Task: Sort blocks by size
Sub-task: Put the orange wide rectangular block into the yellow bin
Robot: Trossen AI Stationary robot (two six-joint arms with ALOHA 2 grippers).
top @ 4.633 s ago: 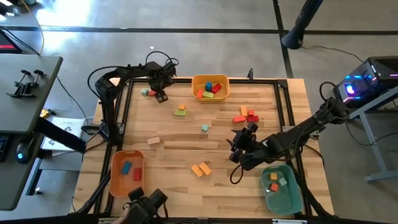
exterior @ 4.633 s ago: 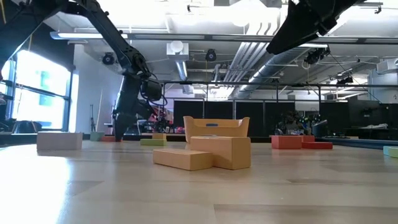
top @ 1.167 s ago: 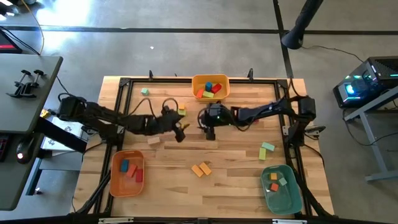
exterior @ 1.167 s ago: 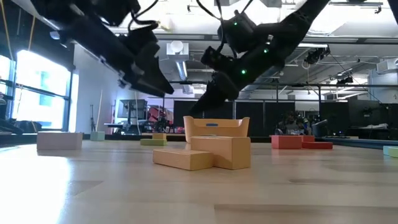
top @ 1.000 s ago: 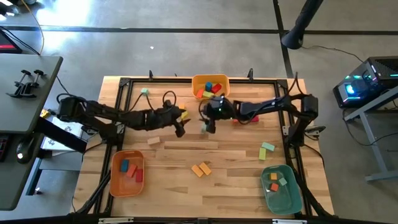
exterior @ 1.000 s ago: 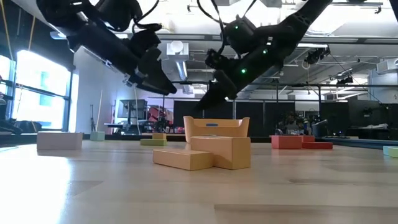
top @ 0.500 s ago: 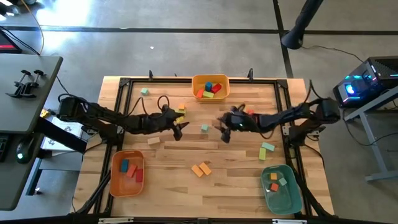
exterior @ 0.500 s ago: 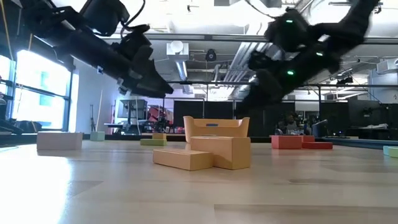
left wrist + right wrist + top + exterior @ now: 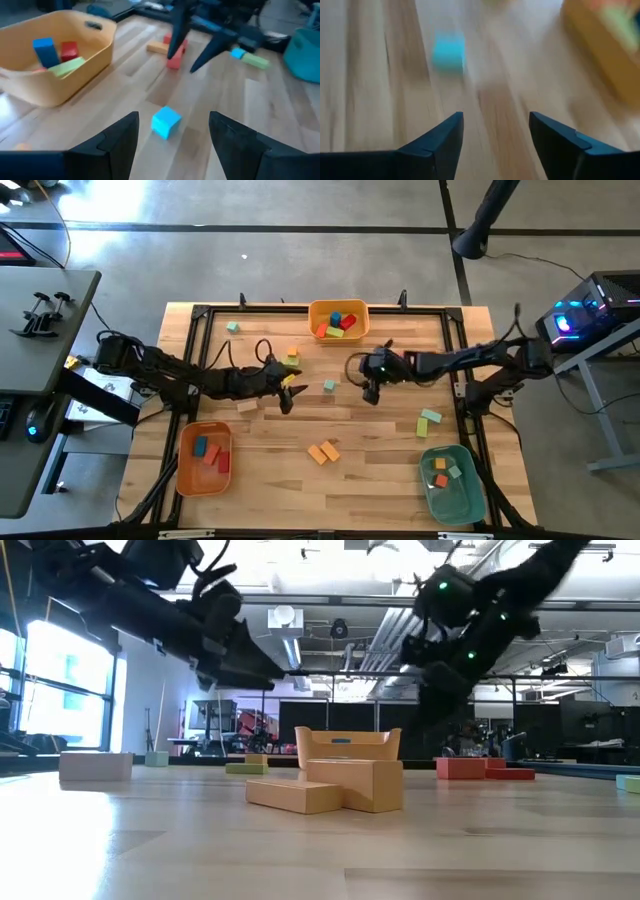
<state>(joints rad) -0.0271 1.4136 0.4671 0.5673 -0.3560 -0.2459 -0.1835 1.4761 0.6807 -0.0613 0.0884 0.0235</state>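
With both the left pincer (image 9: 288, 392) and the right pincer (image 9: 371, 387) spread and empty on either side of the small teal block (image 9: 328, 385) lying on the desk (image 9: 380, 470), I think they may collide if both reach for it.

Table (image 9: 300, 490) is pale striped wood with a black frame. Yellow-orange bin (image 9: 338, 319) holds blue, red and green blocks. Orange bin (image 9: 204, 459) has blue and red ones, teal bin (image 9: 452, 483) has orange and teal ones. Loose teal cube (image 9: 328, 386), two orange bars (image 9: 322, 451), a green block (image 9: 430, 419), a pink block (image 9: 246, 406). Arms are black.
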